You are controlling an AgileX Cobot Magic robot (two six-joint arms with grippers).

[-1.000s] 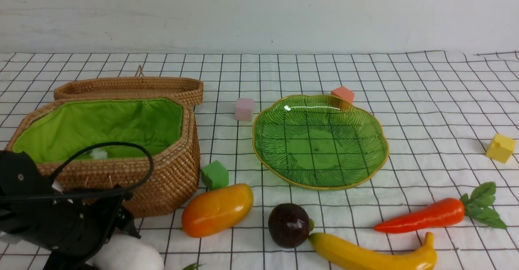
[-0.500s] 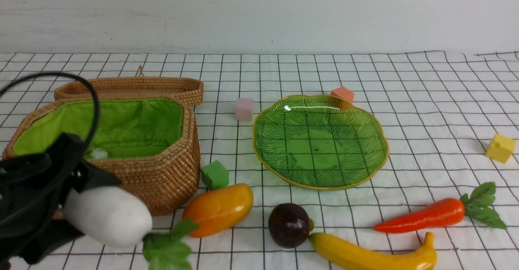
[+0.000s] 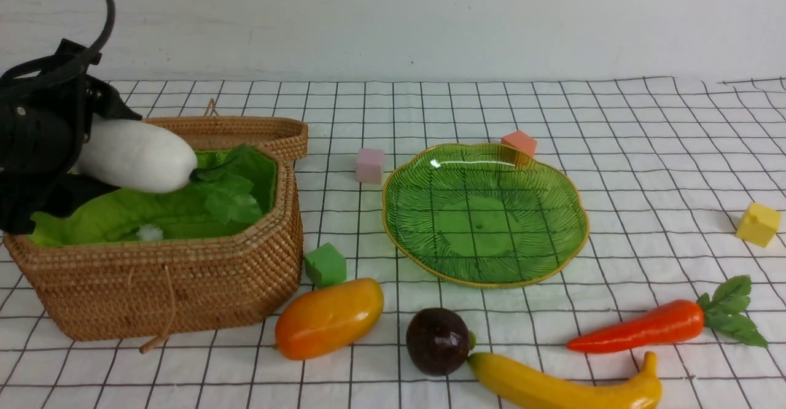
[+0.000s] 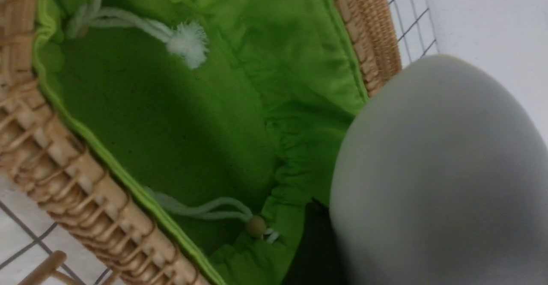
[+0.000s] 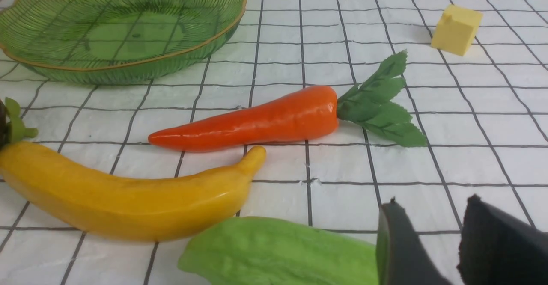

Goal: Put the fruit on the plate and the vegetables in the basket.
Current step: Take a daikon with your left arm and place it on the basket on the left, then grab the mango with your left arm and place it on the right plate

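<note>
From the front, my left gripper [image 3: 86, 151] is clamped on the fat white toy radish [image 3: 138, 156], which I hold in the air over the open brown woven wicker basket [image 3: 184, 280]. The radish's green leaves [image 3: 227, 194] hang down against the bright green cloth lining [image 3: 123, 215], and the woven lid [image 3: 202, 129] lies open behind. The leaf-ribbed green glass plate [image 3: 485, 225] with its gold rim sits bare to the right, with a pink foam cube [image 3: 369, 165] and an orange-red cube [image 3: 519, 144] behind it. In front lie a green cube [image 3: 325, 264], the orange-yellow oval mango [image 3: 328, 317], the dark purple-brown ball [image 3: 437, 341] touching the long yellow banana [image 3: 559, 387], and the slim orange-red carrot [image 3: 638, 326]. A yellow cube [image 3: 758, 223] stands far right. From my left wrist, the radish [image 4: 432, 173] fills one side above the lining [image 4: 180, 118] and the wicker rim [image 4: 64, 165]. A white drawstring tassel [image 4: 187, 43] lies inside. From my right wrist, my right gripper [image 5: 432, 203] has its fingers apart with only cloth showing between them. It hangs just beside a pale green lumpy object [image 5: 278, 250], near the banana [image 5: 120, 199] and carrot [image 5: 257, 122]. The plate [image 5: 120, 32] and yellow cube [image 5: 456, 29] lie beyond.
</note>
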